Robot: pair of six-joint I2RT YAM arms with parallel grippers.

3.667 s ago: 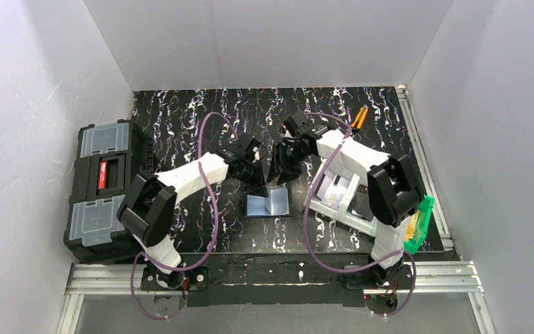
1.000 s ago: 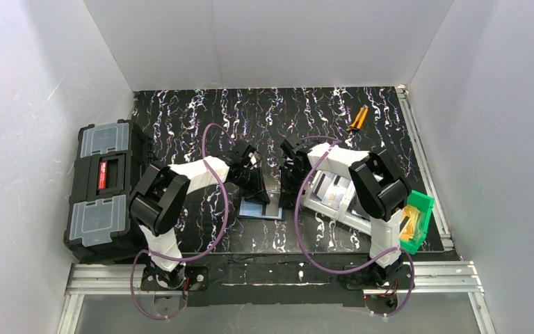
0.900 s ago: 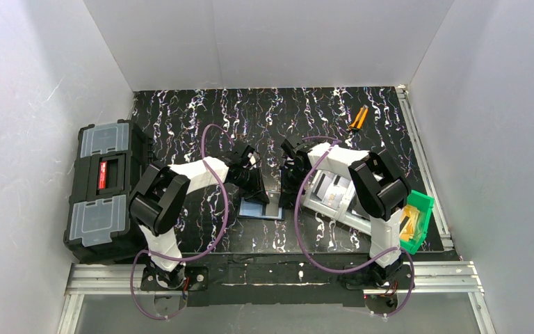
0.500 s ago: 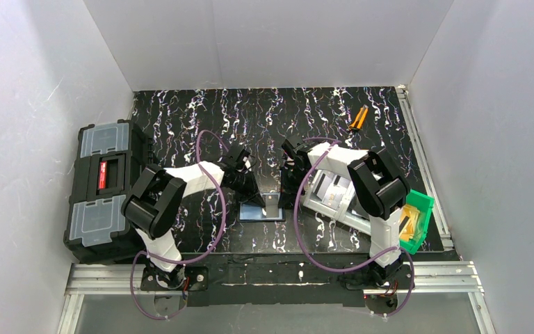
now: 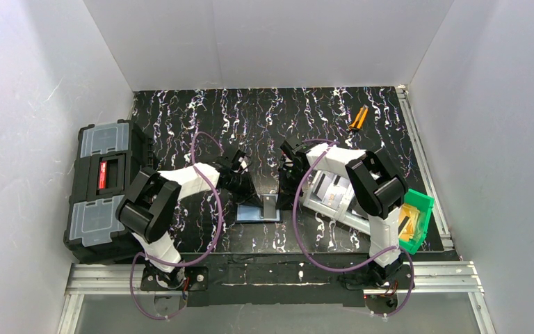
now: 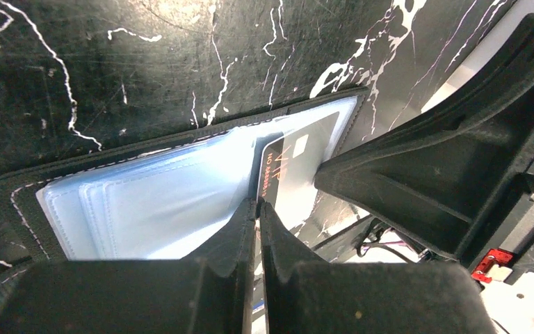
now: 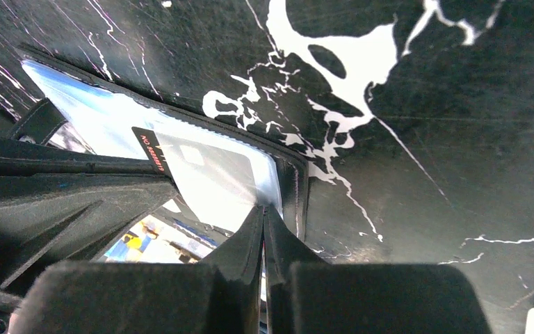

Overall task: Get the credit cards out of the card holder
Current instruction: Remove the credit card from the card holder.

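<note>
Left fingers [image 6: 240, 240] clamped on silvery card [image 6: 295, 170] edge; right fingers [image 7: 247, 240] together at card holder [image 7: 300, 186] rim.

Setting: robotics lab test cell. Evidence:
- white panel walls [image 5: 271, 42] on left, far and right sides
- black marbled tabletop [image 5: 250, 111]
- aluminium extrusion rail [image 5: 97, 278] along near edge, by the arm bases [image 5: 169, 273]
- looped purple cabling [image 5: 215, 209]
- black toolbox [image 5: 104, 181] at left
- green parts bin [image 5: 417, 216] at right
</note>
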